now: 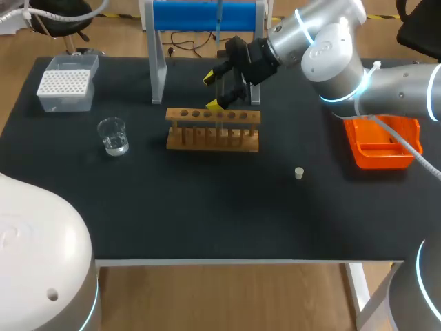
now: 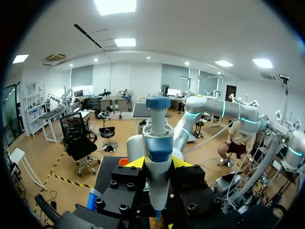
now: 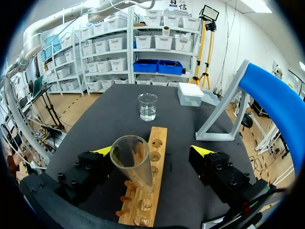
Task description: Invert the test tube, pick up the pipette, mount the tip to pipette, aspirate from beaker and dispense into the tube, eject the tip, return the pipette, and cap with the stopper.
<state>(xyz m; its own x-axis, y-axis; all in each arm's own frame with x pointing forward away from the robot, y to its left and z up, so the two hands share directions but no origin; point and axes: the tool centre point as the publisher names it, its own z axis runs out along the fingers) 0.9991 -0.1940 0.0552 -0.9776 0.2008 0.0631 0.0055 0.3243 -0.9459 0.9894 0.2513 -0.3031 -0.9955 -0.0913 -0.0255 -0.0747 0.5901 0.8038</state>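
Carefully: my right claw [image 3: 152, 151] gapes empty astride the tube [image 3: 133, 164]; I'd rise straight; left claw [image 2: 158, 163] grips pipette [image 2: 158, 140]

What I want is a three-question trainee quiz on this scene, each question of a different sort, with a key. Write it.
1. True or false: the right gripper is shut on the test tube.
2. The left gripper holds: A) a spoon, B) the pipette, C) a brush.
3. In the wooden rack, which way does the tube's mouth face?
Key: 1 false, it is open around the tube; 2 B; 3 up.
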